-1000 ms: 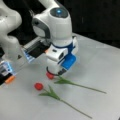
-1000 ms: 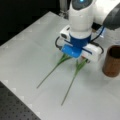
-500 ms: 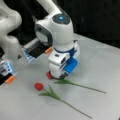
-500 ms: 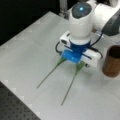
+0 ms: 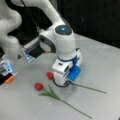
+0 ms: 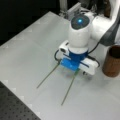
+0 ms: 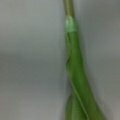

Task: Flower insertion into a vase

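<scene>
Gripper [image 5: 65, 83] low over one flower stem [image 5: 87, 87], jaw state unclear; no legible writing

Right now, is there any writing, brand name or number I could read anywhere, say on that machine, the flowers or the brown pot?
None: no readable text in any view.
Arm head, with its pincer down over a flower stem: only a glowing blue dot, no letters.
Vase: plain brown.
Striped blue object at a front view's left: pattern too blurred to read.

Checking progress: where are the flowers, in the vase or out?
Out. Both flowers lie flat on the table; the vase stands apart, the claw low over one stem.
</scene>
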You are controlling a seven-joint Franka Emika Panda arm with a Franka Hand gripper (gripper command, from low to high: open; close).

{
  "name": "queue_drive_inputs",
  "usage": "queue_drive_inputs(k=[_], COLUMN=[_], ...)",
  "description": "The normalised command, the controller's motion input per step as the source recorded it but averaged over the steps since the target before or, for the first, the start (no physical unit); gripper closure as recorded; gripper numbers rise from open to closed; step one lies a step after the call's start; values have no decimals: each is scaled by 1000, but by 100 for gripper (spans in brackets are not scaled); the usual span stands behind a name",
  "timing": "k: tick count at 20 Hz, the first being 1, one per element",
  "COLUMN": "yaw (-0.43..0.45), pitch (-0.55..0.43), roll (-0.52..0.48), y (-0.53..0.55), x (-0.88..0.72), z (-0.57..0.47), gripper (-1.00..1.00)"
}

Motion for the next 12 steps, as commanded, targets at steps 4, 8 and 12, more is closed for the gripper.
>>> queue_drive_inputs(k=[4, 8, 12], yaw=[-36, -68, -116], pitch=[-38, -13, -3], roll=[-3, 40, 60], y=[4, -27, -35], x=[209, 199, 192], z=[-73, -70, -42], gripper=[-100, -100, -100])
